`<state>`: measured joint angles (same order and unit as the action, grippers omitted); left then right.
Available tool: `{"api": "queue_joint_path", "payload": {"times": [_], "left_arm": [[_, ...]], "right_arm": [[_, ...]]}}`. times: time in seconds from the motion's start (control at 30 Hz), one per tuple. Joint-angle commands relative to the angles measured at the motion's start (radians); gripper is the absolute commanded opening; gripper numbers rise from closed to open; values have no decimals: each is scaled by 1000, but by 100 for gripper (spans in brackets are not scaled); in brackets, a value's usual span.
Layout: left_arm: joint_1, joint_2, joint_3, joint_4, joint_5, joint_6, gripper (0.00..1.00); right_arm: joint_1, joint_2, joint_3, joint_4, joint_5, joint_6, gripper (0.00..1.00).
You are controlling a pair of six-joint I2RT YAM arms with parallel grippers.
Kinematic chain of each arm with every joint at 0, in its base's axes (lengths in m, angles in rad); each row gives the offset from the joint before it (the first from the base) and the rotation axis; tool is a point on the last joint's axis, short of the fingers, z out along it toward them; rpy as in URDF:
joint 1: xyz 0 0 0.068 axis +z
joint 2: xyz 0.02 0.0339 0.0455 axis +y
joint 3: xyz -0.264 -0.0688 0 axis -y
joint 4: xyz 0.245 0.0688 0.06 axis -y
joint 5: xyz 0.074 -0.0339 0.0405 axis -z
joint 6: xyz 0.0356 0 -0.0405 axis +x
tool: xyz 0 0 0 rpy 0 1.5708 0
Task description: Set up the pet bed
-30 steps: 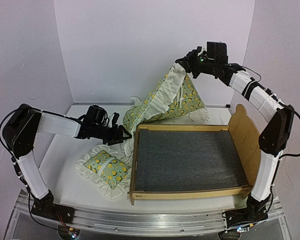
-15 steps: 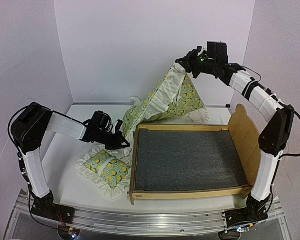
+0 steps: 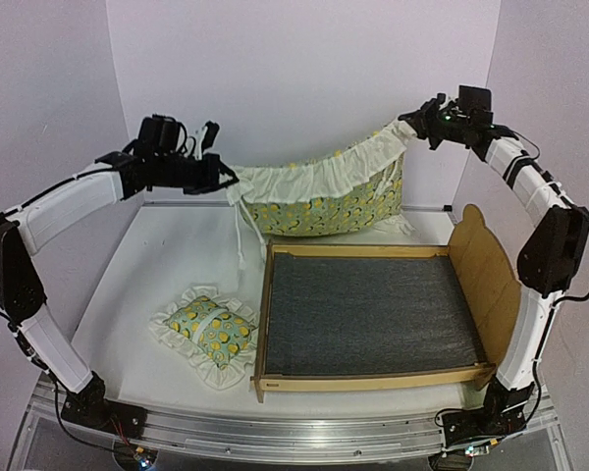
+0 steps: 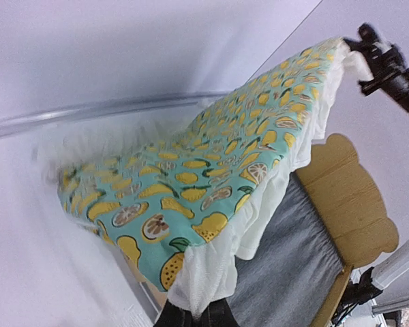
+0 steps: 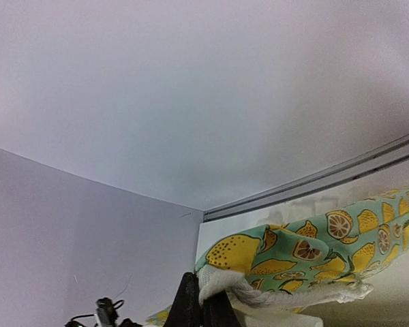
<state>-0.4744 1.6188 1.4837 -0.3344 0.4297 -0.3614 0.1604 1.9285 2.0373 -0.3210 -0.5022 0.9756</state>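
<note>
Plywood, one pet bed (image 3: 483, 265), one pillow (image 3: 209, 332), one quilt (image 3: 324, 201) strung between left gripper (image 3: 224, 180) and right gripper (image 3: 412, 123), both pinching it.

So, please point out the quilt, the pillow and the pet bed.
quilt (image 3: 324, 211): top external view, lemon-patterned hanging face.
pillow (image 3: 213, 330): top external view, its patterned middle.
pet bed (image 3: 373, 314): top external view, bare grey base panel.

Lemon-print ruffled quilt (image 3: 324, 201) hangs stretched above the white table (image 3: 157, 255), where a matching pillow (image 3: 208, 331) lies
</note>
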Motion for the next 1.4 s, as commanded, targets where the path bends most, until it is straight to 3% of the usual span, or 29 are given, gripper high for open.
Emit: {"api": "queue_joint_path", "payload": {"times": [0.0, 0.07, 0.2, 0.4, 0.53, 0.7, 0.93, 1.37], "left_arm": [[15, 13, 267, -189, 39, 67, 0], [17, 31, 346, -212, 86, 53, 0], [16, 33, 337, -213, 186, -3, 0], [11, 6, 182, -210, 347, -65, 0], [-1, -51, 100, -184, 373, -77, 0], [-27, -94, 34, -163, 403, -116, 0], [-86, -185, -136, -150, 464, -166, 0], [-165, -383, -490, -150, 489, -301, 0]], "right_arm": [[-104, 6, 73, -26, -177, -29, 0], [-123, -24, 66, -106, -195, -95, 0], [-127, -127, 44, -442, -78, -343, 0], [-128, -421, -317, -602, 139, -539, 0], [-128, -574, -431, -640, 210, -573, 0], [-127, -683, -437, -766, 338, -608, 0], [-127, -857, -647, -864, 253, -555, 0], [-128, -1038, -792, -1161, 348, -488, 0]]}}
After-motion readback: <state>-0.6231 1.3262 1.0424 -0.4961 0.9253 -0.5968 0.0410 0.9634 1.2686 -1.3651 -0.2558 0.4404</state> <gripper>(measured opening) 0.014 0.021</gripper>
